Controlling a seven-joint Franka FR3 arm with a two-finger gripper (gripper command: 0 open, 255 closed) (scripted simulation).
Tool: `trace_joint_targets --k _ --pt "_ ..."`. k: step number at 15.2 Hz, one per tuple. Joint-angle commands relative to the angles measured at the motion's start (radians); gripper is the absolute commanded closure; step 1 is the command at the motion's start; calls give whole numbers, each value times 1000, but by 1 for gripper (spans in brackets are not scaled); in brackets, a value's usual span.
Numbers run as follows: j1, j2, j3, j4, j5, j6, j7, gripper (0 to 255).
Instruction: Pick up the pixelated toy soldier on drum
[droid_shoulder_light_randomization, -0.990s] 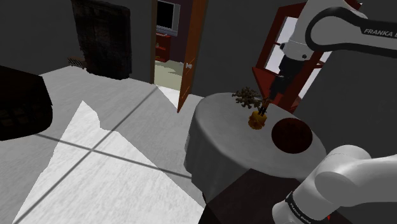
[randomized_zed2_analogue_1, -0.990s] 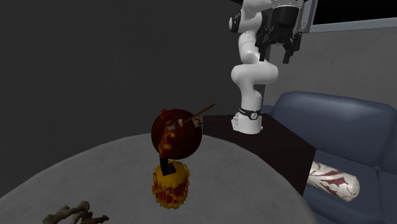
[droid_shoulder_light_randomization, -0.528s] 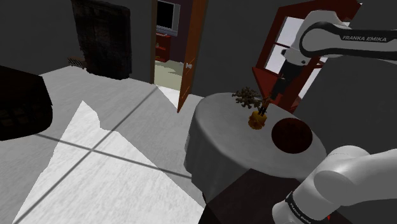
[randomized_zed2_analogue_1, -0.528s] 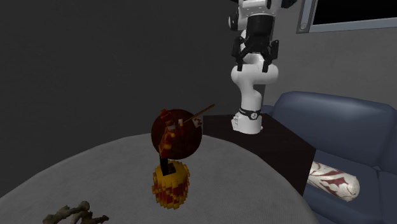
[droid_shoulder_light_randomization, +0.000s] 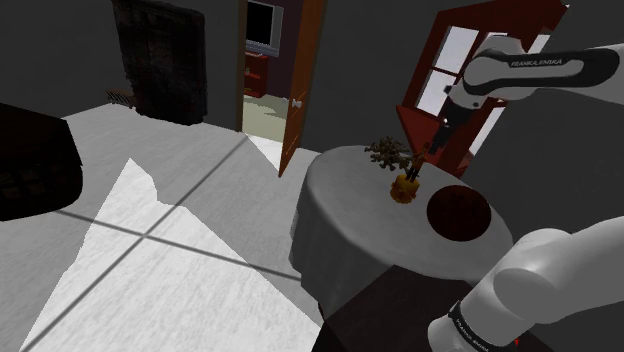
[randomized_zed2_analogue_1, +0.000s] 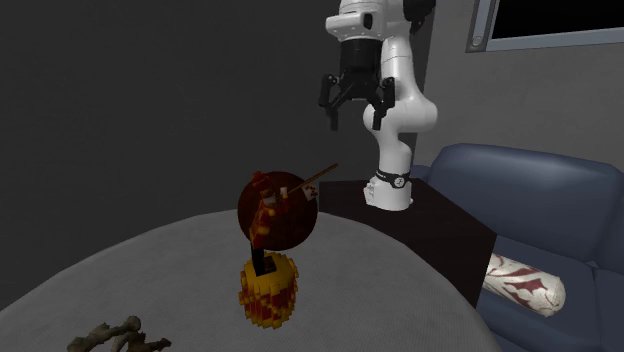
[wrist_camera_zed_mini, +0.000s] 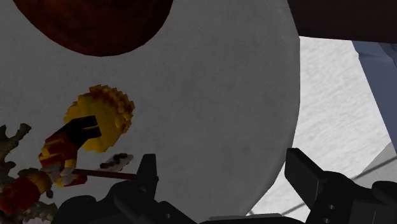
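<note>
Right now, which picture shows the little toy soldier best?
The second exterior view. There the toy soldier stands close and whole, upright on its yellow drum, seen from the side. The shoulder view shows it as a small far-off speck on the round table. The wrist view looks down on it, so its shape is harder to read.

Home, living rm — blue sofa (randomized_zed2_analogue_1: 540, 195) (w/ cushion (randomized_zed2_analogue_1: 525, 283)), round table (randomized_zed2_analogue_1: 390, 295), open door (droid_shoulder_light_randomization: 303, 90)

Shoulder cam behind stand (droid_shoulder_light_randomization: 385, 305); 2nd ext. faces arm (randomized_zed2_analogue_1: 400, 110) across table (randomized_zed2_analogue_1: 120, 275).
</note>
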Motion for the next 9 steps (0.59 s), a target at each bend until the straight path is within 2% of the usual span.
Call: trace_joint_targets --k 1,5,9 --pt "9 61 -55 35 20 35 -67 0" --pt "37 212 -167 129 104 90 -216 0" --pt "55 398 -271 248 255 119 -396 0"
